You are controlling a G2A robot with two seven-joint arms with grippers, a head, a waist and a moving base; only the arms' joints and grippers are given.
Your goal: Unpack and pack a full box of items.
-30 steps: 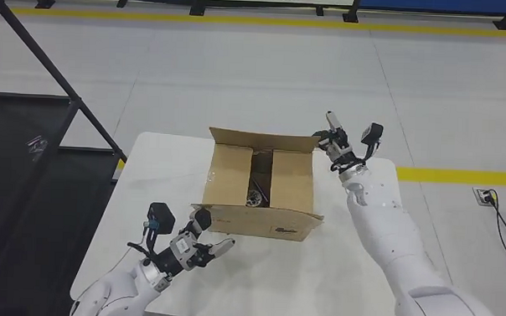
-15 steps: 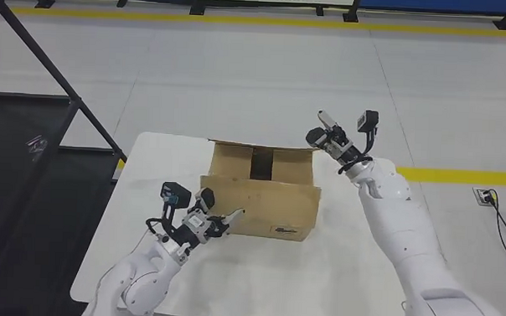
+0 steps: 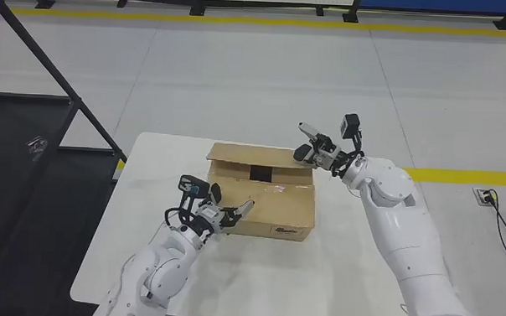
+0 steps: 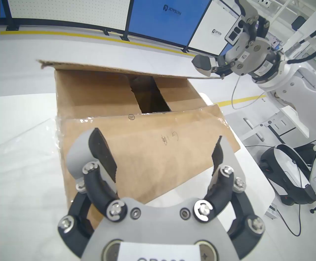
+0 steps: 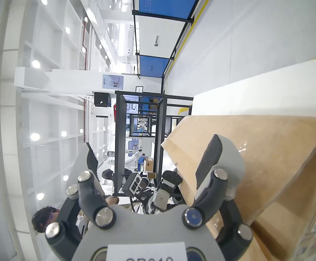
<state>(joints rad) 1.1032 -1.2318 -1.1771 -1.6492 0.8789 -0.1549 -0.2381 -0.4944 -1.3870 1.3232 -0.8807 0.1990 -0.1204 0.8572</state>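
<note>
Bright, even overhead light, soft shadows; wrist views bow at edges.

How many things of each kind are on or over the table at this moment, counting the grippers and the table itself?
cardboard box: 1
grippers: 2, the left gripper and the right gripper, both open
white table: 1
total: 4

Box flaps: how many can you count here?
4: two short flaps folded inward beside the dark gap, the near flap before the left gripper, the far flap by the right gripper.
</note>
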